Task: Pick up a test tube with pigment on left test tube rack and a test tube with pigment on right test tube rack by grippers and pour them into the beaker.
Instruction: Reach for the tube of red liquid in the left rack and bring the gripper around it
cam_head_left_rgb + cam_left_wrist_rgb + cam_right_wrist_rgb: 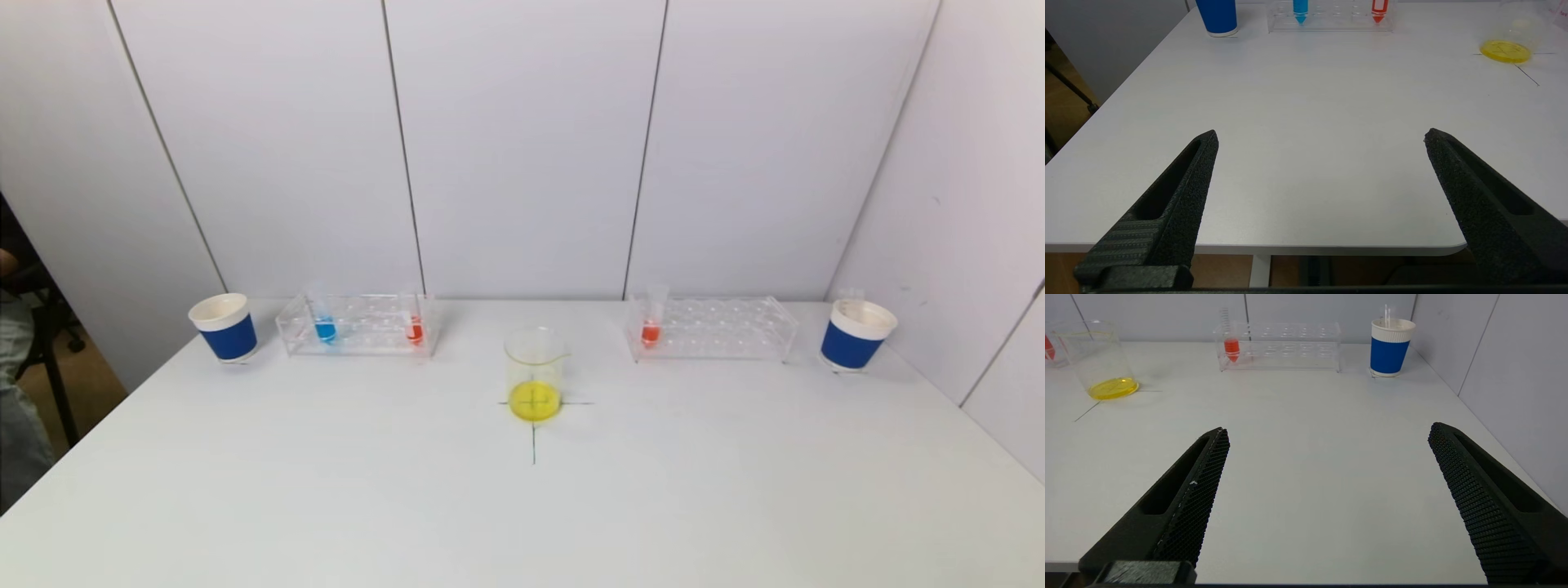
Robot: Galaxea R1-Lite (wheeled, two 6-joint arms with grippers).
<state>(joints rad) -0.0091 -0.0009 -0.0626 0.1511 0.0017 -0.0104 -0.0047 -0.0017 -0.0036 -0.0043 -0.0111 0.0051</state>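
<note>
A: Both grippers hang back at the near edge of the table, out of the head view. Left gripper (1321,136) shows in its own wrist view with the two black fingers (1184,192) spread wide and nothing between them. Right gripper (1329,433) looks the same in its wrist view: fingers (1192,498) fully apart, holding nothing.

B: And the tubes?

A: In the head view, the left test tube rack (359,325), clear plastic, sits left of centre near the back wall. It carries a tube with blue pigment (325,328) towards its left end and a tube with red pigment (415,329) towards its right end. Both stand upright.

B: The other rack?

A: The right test tube rack (718,328) sits right of centre in the same row. One tube with red pigment (651,331) stands upright at its left end.

B: Where is the beaker?

A: The beaker (535,374) stands at the centre of the frame, between the two racks and a little nearer the camera, on a cross drawn on the white table (326,490). A shallow layer of yellow liquid (535,400) lies in its bottom.

B: Anything else on the table?

A: A blue paper cup (224,327) with a white rim stands just left of the left rack, and another blue paper cup (856,335) stands right of the right rack; something clear sticks up out of it.
</note>
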